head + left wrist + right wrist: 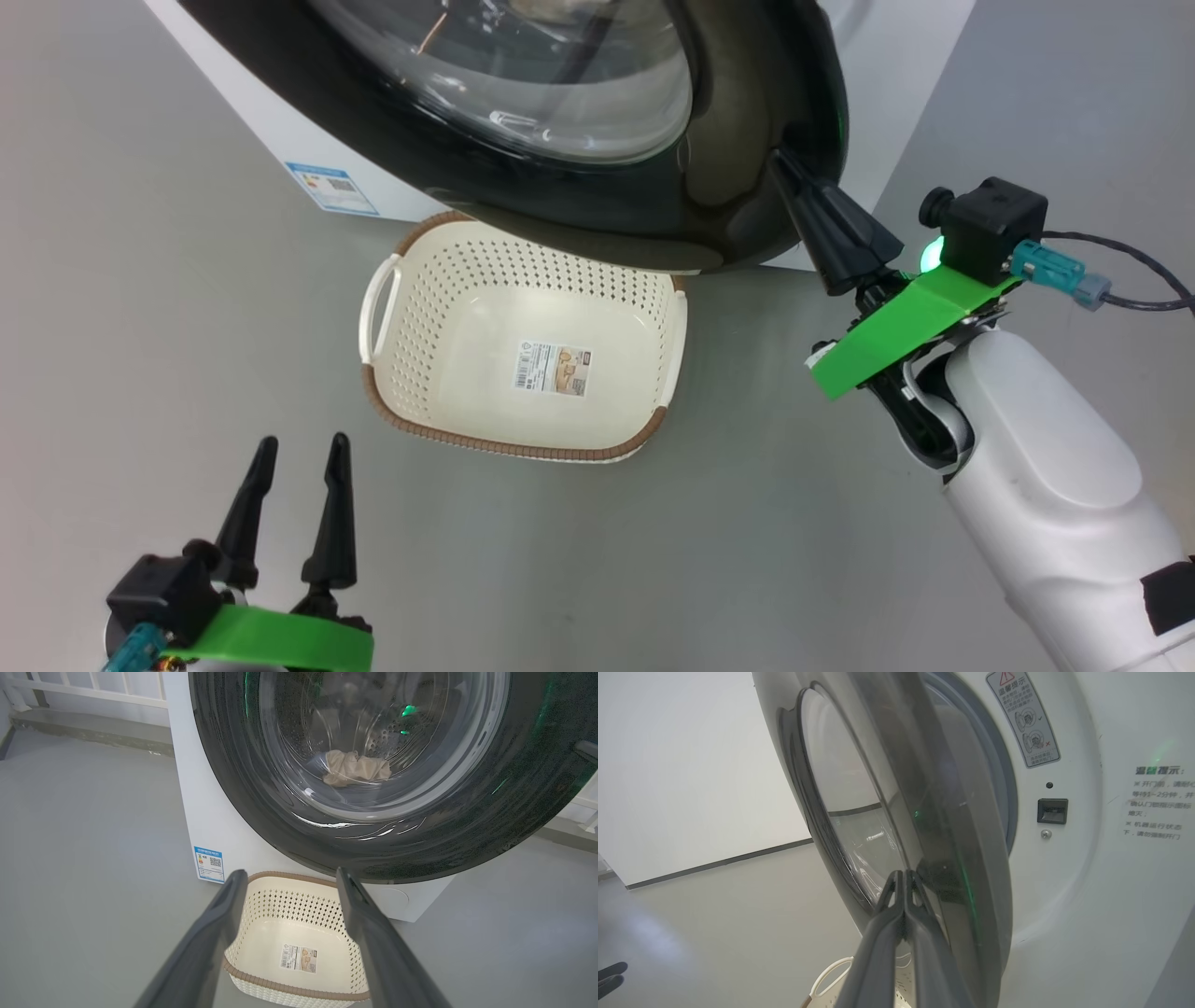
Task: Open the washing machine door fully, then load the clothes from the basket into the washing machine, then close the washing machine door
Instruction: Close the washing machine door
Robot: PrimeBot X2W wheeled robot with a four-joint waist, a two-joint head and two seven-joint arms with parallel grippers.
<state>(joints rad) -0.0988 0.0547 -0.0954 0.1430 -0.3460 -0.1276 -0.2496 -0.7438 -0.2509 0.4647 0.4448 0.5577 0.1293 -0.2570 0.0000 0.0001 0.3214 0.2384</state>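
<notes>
Step (judged): closing the door; the basket (523,450) is empty, so loading looks done.
Right pincer (780,161): fingers pressed together, nothing held; tips against the outer edge of the washing machine door (597,201).
Left pincer (304,443): fingers apart, empty, high above the floor.
Door: ajar; beyond the right pincer's tips the latch socket (1052,811) on the washing machine (201,812) is uncovered.
Clothes: cream garment (356,767) in the drum, ahead of the left pincer, seen through the glass.
Basket: on the floor ahead of the left pincer, below the right pincer; far rim under the door.
Risk 1: tips skid off the rim. Cause: glossy curve, narrow contact.
Risk 2: door stays unlatched. Cause: push ends short.
Risk 3: door's lower edge snags the basket rim. Clearance cannot be told.
</notes>
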